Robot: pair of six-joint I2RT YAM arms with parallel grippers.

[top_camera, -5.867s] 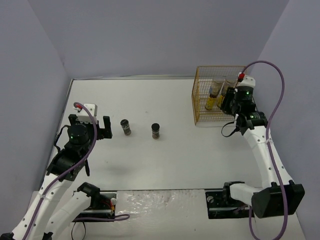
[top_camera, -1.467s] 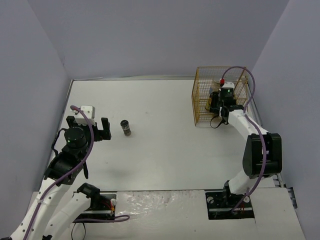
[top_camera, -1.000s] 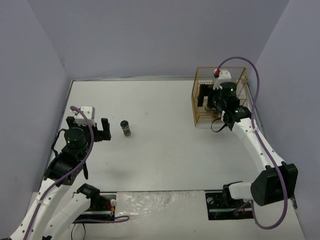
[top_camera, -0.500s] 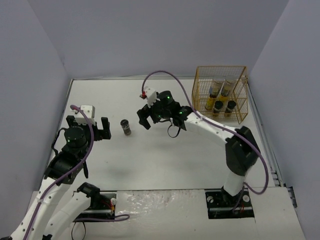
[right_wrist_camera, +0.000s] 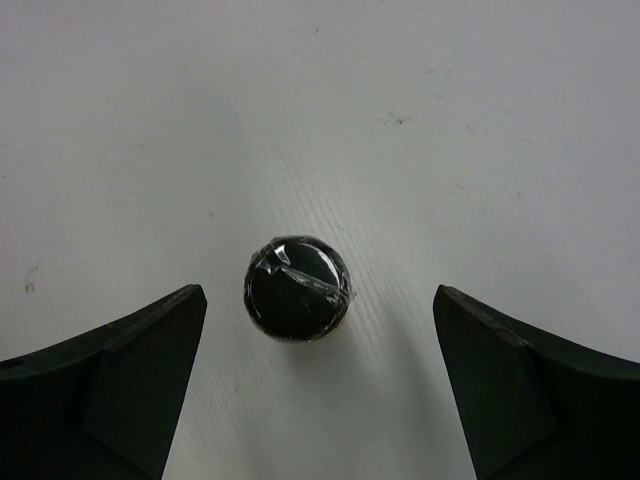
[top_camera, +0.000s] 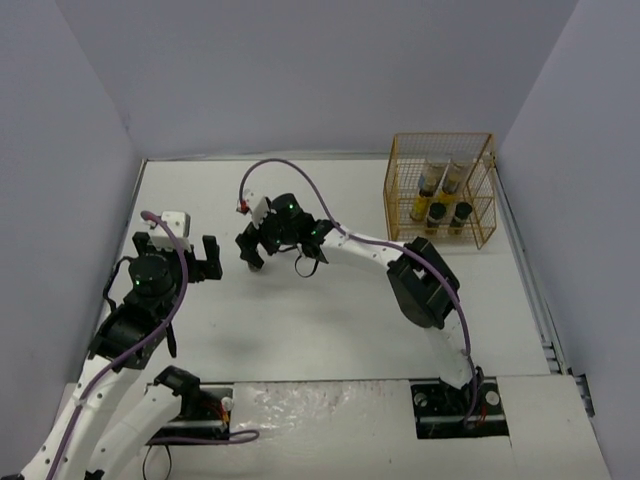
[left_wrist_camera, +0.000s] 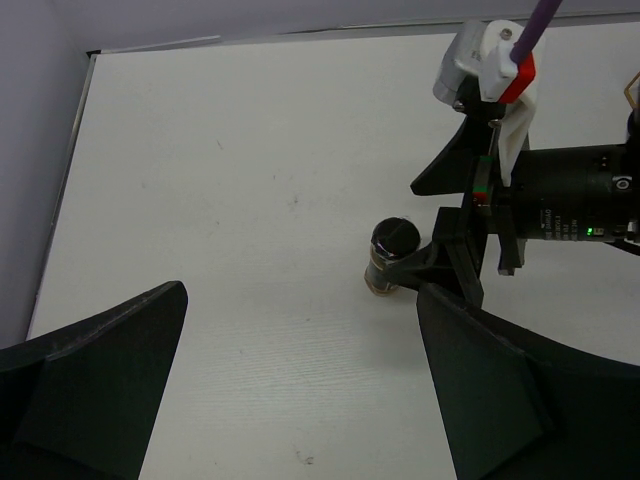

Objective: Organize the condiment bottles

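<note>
the white table [top_camera: 350, 330] fills the floor of a grey-walled booth, with its 12 o'clock and 9 o'clock edges meeting the walls and a narrow metal strip along its 3 o'clock edge. a wide stretch of bare white tabletop runs from the middle toward 6 o'clock, and another lies between the middle and the 12 o'clock edge.

the right arm [top_camera: 420, 290] rises from its base at 5 o'clock, bends near the table's middle and reaches out toward 10 o'clock. the left arm [top_camera: 130, 320] comes up from 7 o'clock, close to the 9 o'clock wall.

the yellow wire rack [top_camera: 398, 190] sits in the 2 o'clock corner, just beside the 3 o'clock edge. upright inside it, 2 slim yellow-labelled bottles [top_camera: 430, 180] stand on the 12 o'clock side and 2 short dark jars [top_camera: 437, 214] on the 6 o'clock side.

the right gripper [top_camera: 254, 247] hangs over 1 lone dark jar [right_wrist_camera: 297, 287] at about 9 o'clock of the table's middle. its fingers are spread wide, 1 on each side of the jar and both apart from it, gripping nothing.

the left gripper [left_wrist_camera: 300, 300] is at 9 o'clock of that jar, near but apart, its fingers also parted wide and empty.

the jar stands upright on bare table, well apart from the rack. it has a round black lid with a glossy, crinkled film across the top, and the left wrist view shows a tan band low on its body.
</note>
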